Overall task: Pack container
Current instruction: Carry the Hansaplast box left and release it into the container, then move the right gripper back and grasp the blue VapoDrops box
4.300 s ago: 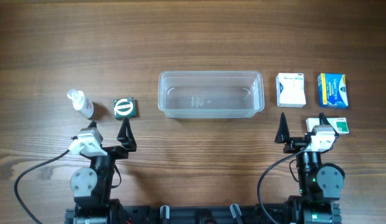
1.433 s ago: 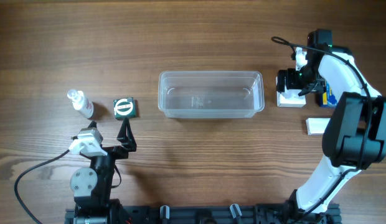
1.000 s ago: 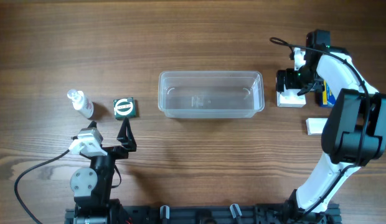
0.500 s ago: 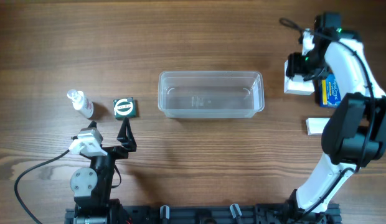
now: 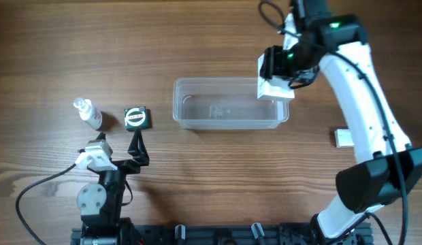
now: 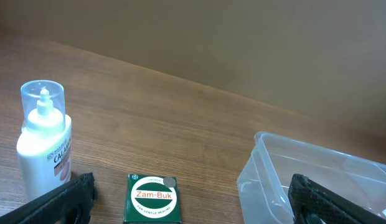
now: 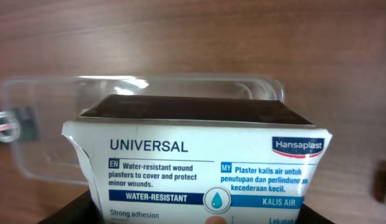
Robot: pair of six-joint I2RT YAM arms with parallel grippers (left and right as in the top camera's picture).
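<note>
Centrally on the worktop [image 5: 211, 41] sits the container [image 5: 218, 109], clear and empty, its long side running left to right in the overhead view. Above its right end hangs the plaster box [image 5: 273, 88], pinched in the right gripper [image 5: 279, 68]. The box overlaps the far rim there, so it probably is not yet wholly inside the walls' outline. To place it well, bring it slightly toward the container's middle, keep it level, lower it close to the floor and only then let go, tucked to one end to leave room. Further out, the left gripper [image 5: 120, 148] rests spread and empty near the green Zam-Buk box [image 5: 135, 118] and the small bottle [image 5: 88, 113], both unpacked.
</note>
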